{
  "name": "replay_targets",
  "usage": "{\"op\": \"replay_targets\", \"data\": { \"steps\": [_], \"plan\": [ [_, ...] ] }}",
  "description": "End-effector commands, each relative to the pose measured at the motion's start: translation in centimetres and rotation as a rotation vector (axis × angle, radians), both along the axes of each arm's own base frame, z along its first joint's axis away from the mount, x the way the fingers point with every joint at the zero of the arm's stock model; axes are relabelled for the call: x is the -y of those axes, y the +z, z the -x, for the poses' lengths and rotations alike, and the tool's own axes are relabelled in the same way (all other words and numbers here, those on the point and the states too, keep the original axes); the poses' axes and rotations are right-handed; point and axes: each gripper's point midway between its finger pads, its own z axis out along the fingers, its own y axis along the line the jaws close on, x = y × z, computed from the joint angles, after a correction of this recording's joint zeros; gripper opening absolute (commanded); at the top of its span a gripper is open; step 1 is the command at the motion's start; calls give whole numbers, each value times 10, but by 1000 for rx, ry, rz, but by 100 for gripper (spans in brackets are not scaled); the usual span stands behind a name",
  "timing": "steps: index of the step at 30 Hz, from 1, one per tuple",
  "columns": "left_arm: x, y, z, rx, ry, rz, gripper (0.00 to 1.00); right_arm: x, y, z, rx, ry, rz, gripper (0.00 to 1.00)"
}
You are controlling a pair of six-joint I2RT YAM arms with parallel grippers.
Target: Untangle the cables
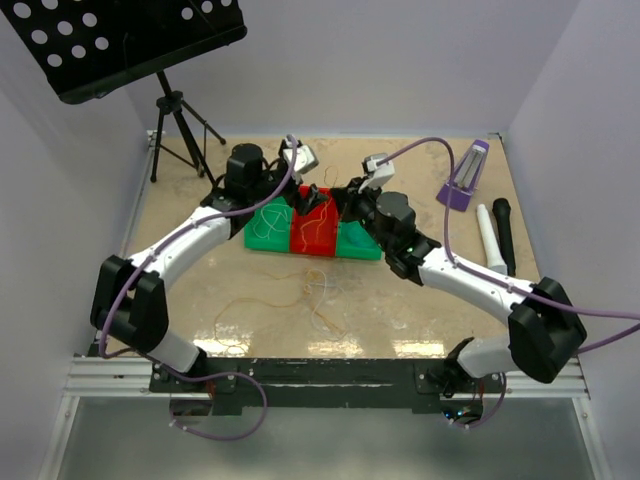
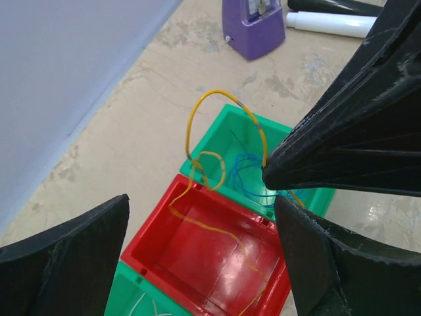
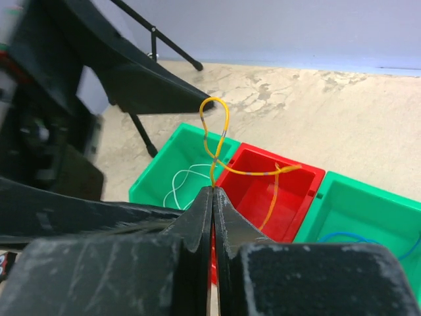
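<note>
Where the yellow-orange cable meets the right end effector, it is pinched between the two closed fingers, right at their tips. Just beyond those tips it rises in a narrow upright loop and crosses itself. It then trails down into the red bin below and ahead of the tips, with one stretch lying along the bin's floor.

The white cable lies coiled in the left green bin, to the left of the right end effector's tips and below them. The blue cable lies in loose rings in the right green bin, to the right of those tips and below them. The three bins stand side by side, the red one between the green ones.

The left end effector hangs above the red bin with its fingers spread wide and nothing between them. The yellow-orange loop stands just ahead of it, and the right end effector's tips are close by on its right.

Nearer the arm bases than either end effector, loose strands of thin pale and yellowish cord lie on the counter. Well off to the right of the right end effector are a purple device, a white cylinder and a black stick-shaped object. Far to the left of the left end effector stands a black perforated music stand.
</note>
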Motion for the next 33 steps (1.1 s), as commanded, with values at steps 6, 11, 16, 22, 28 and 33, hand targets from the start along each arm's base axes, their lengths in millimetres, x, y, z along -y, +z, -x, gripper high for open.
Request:
{"op": "replay_targets", "data": {
  "steps": [6, 11, 16, 22, 28, 33],
  "plan": [
    [-69, 84, -3, 129, 248, 110, 99, -2, 10, -29, 56, -82, 19, 0],
    [-97, 123, 6, 162, 331, 186, 99, -15, -10, -43, 49, -109, 60, 0],
    [-95, 143, 36, 195, 249, 208, 99, -33, -36, -44, 61, -221, 192, 0],
    [-93, 151, 59, 198, 203, 240, 99, -25, -48, -57, 50, -341, 198, 0],
    [-95, 156, 72, 201, 194, 273, 99, 2, -47, -69, 40, -560, 200, 0],
    [-93, 153, 80, 179, 175, 289, 99, 11, -39, -73, 62, -634, 222, 0]
  ]
}}
